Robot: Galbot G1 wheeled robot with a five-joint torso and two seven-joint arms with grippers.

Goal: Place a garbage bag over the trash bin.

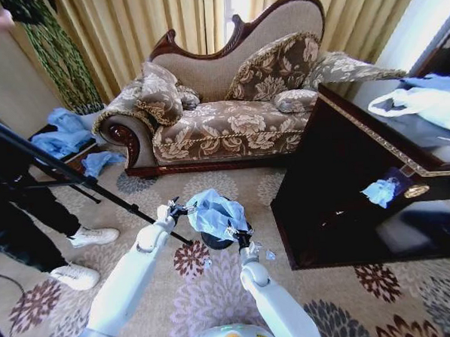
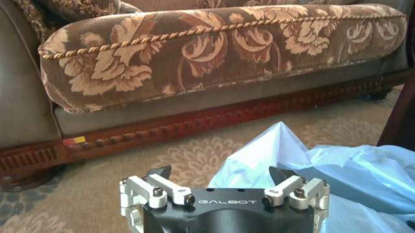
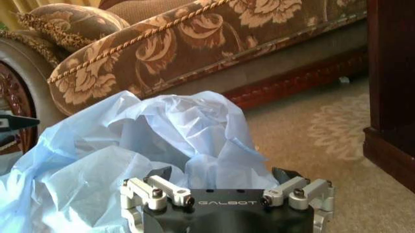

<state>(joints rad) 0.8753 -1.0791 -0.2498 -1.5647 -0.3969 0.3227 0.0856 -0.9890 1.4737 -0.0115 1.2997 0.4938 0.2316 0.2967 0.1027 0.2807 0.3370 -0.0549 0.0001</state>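
The light-blue garbage bag [image 1: 212, 211] lies crumpled over the top of the small black trash bin [image 1: 217, 241], which stands on the patterned carpet in front of the sofa. Only the bin's lower part shows under the plastic. My left gripper [image 1: 176, 210] is at the bag's left edge, open [image 2: 220, 173], with a peak of the bag [image 2: 279, 145] rising just beyond its fingers. At the bag's near right side my right gripper [image 1: 240, 236] is also open [image 3: 224, 174], and the crinkled bag [image 3: 162, 136] bulges just past its spread fingers.
A floral sofa [image 1: 230, 123] stands behind the bin. To the right is a dark wooden cabinet [image 1: 339, 185] with a white bag [image 1: 425, 101] on top. A black tripod leg [image 1: 59, 173] and a person's legs [image 1: 32, 224] are at the left. A blue scrap [image 1: 100, 161] lies by the sofa.
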